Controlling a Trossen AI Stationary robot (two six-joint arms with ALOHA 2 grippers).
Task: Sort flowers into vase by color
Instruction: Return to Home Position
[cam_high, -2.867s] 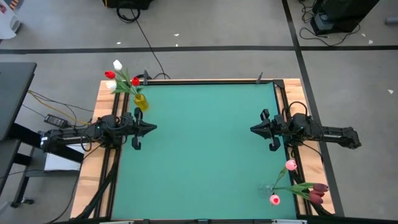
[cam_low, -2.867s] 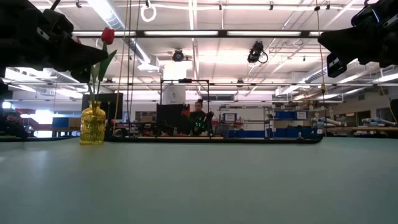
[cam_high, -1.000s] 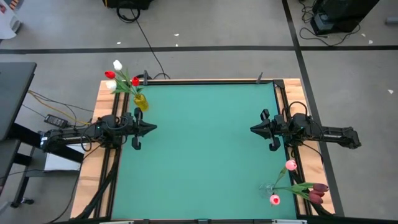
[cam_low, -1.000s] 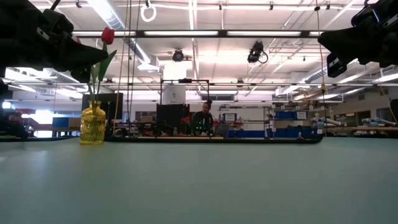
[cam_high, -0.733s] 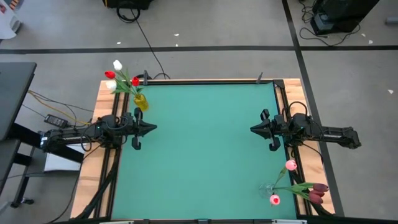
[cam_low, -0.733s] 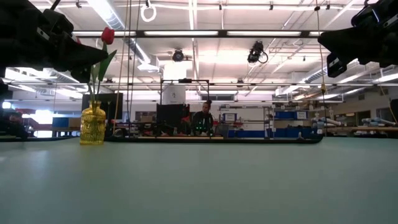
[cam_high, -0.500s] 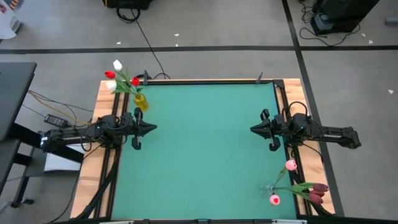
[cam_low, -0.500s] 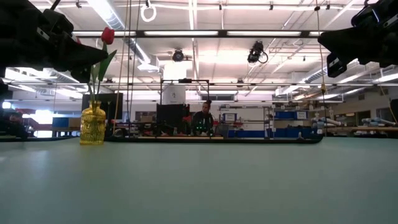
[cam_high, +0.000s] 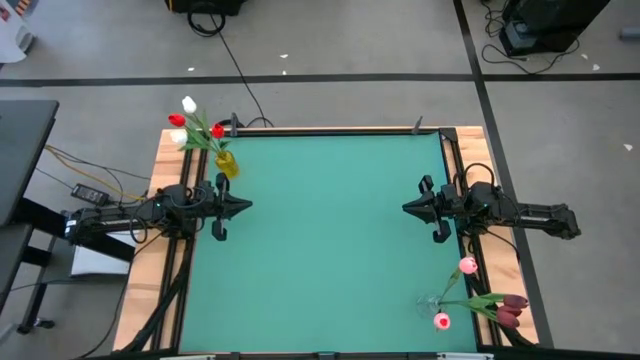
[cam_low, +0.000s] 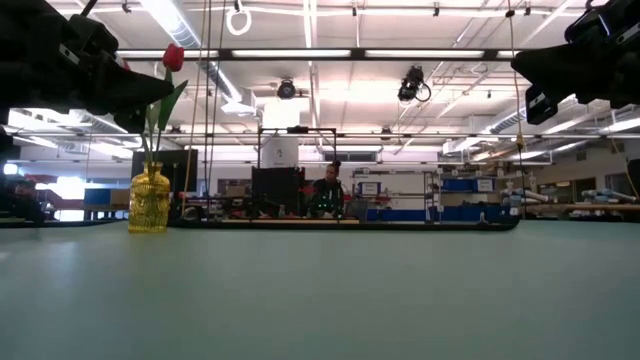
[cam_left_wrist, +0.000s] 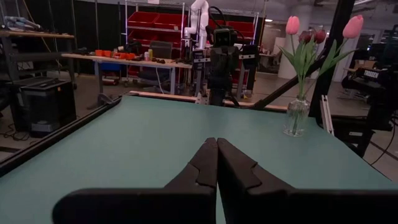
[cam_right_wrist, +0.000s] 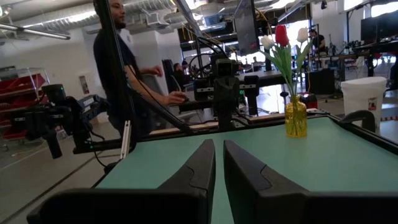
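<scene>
I find nothing changed: left gripper (cam_high: 243, 206) stays closed, right gripper (cam_high: 410, 207) slightly open, both empty; red and white flowers (cam_high: 192, 124) in yellow vase (cam_high: 227, 164), pink and maroon flowers (cam_high: 480, 296) diagonally opposite it; sorting appears complete

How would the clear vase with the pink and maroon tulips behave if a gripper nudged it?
The clear vase looks narrow under tall, spreading tulips, so it would probably tip rather than slide. It appears to be glass, likely fragile and slick.
</scene>
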